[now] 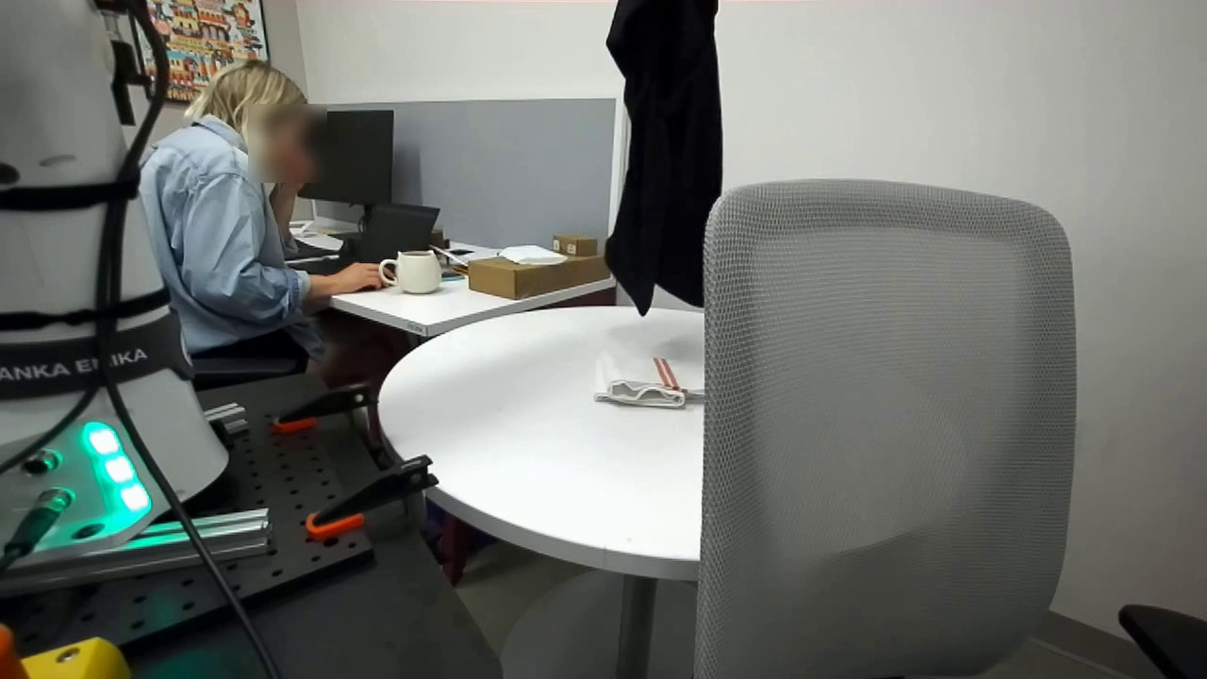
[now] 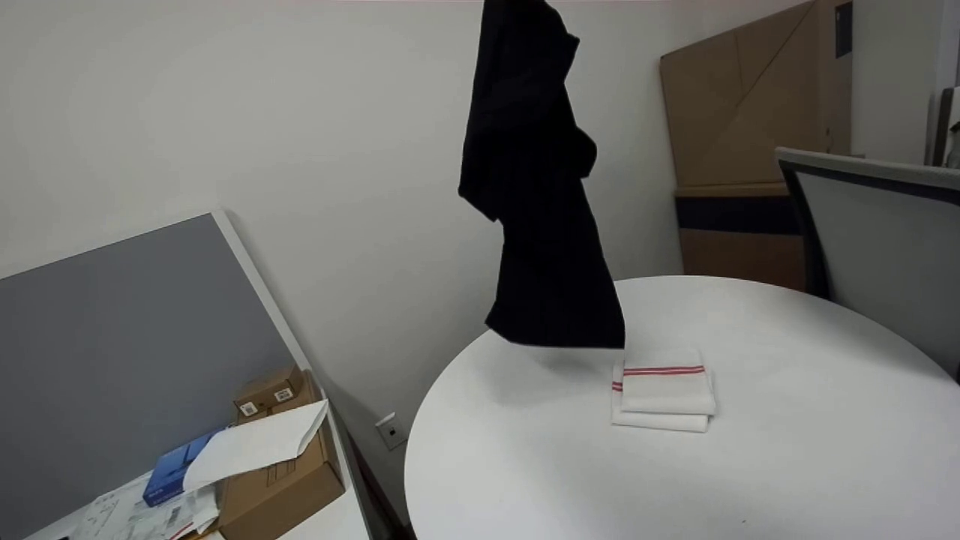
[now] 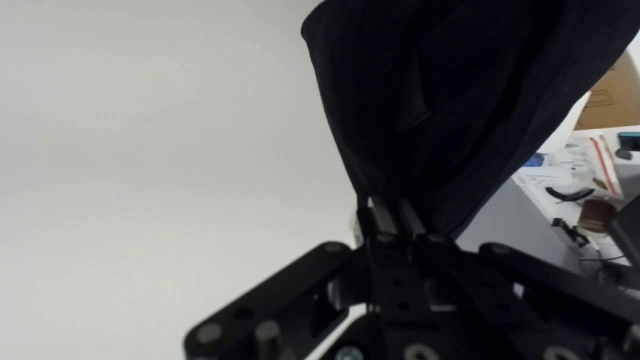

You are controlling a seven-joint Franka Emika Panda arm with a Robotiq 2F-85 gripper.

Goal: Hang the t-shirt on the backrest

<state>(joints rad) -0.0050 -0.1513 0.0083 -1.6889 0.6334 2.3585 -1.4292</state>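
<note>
The t-shirt is a black cloth hanging down in long folds above the round table in both exterior views. Its top runs out of frame there. In the wrist view the t-shirt spreads out from my fingertips. My gripper is shut on the t-shirt, with dark cloth between the finger pads. The gripper is out of both exterior views. The grey mesh backrest stands at the right and covers the shirt's lower right edge. The backrest also shows at the far right, well apart from the shirt.
A white round table stands below the shirt. A folded white towel with red stripes lies on it. A person sits at a desk with a mug and cardboard boxes. Large cardboard leans at the wall.
</note>
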